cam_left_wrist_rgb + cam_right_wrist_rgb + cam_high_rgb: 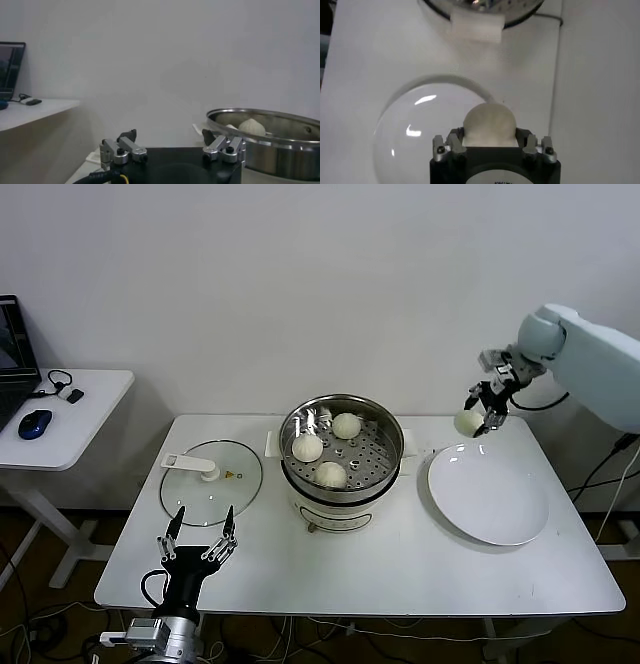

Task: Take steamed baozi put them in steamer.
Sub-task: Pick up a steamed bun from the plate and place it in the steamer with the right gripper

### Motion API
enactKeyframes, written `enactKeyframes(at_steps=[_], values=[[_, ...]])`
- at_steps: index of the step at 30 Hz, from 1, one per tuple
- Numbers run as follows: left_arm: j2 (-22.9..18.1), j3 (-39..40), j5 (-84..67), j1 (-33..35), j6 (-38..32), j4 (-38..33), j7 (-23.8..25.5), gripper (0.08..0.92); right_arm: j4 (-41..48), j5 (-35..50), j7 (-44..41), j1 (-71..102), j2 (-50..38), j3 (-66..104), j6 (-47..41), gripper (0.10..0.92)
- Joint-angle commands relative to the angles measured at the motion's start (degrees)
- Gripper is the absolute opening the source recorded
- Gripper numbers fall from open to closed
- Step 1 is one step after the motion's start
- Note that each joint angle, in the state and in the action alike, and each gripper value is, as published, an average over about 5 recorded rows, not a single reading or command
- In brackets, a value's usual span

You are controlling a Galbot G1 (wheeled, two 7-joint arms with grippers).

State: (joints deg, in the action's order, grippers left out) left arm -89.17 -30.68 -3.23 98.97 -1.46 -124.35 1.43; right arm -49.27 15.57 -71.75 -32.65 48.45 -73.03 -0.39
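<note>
Aloft above the white plate (488, 496) near the bench's right edge, the right pincer (479, 420) clamps the last baozi (468, 422), which could slip from its soft grip before reaching the steamer (341, 446); left pincer (199, 536) waits open.

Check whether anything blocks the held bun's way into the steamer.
Nothing visible does. The right claw holds the bun above the plate; the steamer is uncovered, its lid lying on the table to the left of it.
</note>
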Motion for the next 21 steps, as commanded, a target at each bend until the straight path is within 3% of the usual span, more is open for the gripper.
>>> enactKeyframes(at_steps=[1, 21], values=[[0.14, 0.51, 0.10, -0.20, 0.07, -0.05, 0.01, 0.823, -9.39, 19.23, 0.55, -16.02, 4.43, -15.75, -6.26, 0.679], [0.21, -0.07, -0.07, 0.08, 0.01, -1.65, 0.05, 0.823, -10.61, 19.58, 3.17, -7.10, 16.60, -13.08, -11.06, 0.679]])
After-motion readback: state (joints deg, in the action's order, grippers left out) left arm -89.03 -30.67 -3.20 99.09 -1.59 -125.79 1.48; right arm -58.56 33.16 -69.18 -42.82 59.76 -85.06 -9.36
